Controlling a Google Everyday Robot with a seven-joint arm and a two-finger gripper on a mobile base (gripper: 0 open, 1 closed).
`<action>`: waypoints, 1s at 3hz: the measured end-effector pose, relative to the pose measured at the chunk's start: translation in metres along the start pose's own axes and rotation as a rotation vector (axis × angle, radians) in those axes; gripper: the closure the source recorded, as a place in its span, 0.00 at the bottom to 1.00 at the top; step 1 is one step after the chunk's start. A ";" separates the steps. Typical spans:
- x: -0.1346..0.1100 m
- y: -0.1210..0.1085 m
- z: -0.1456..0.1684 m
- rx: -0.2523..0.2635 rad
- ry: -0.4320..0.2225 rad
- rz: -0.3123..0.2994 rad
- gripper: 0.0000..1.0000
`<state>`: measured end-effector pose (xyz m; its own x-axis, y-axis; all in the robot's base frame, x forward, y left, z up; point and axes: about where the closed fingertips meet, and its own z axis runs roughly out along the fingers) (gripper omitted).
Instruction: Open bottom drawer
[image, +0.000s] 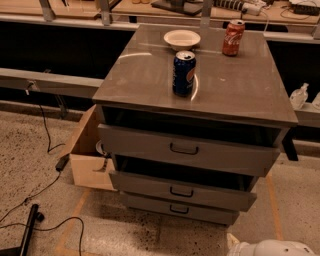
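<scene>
Speckled floor (30, 165), workbenches behind. Gripper partly out of frame, so its opening can't be told. Only part of it and the white arm housing (272, 248) show, in the bottom right corner. Bottom drawer (180, 209) lies up-left of it, lowest in the grey cabinet (145, 75). Its front runs left-right and looks nearly shut. Cardboard box (87, 162) sits beside the cabinet.

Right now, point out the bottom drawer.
The bottom drawer sits lowest in the grey cabinet, just under the middle drawer, right of the cardboard box; the gripper is partly in the camera view.
</scene>
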<state>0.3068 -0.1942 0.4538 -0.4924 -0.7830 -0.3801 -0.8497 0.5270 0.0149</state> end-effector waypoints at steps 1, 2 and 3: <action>0.006 -0.035 0.056 0.041 -0.023 0.006 0.00; 0.001 -0.088 0.102 0.146 -0.033 -0.025 0.00; -0.007 -0.092 0.100 0.168 -0.056 -0.029 0.00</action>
<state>0.4069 -0.2041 0.3626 -0.4530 -0.7815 -0.4291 -0.8177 0.5560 -0.1493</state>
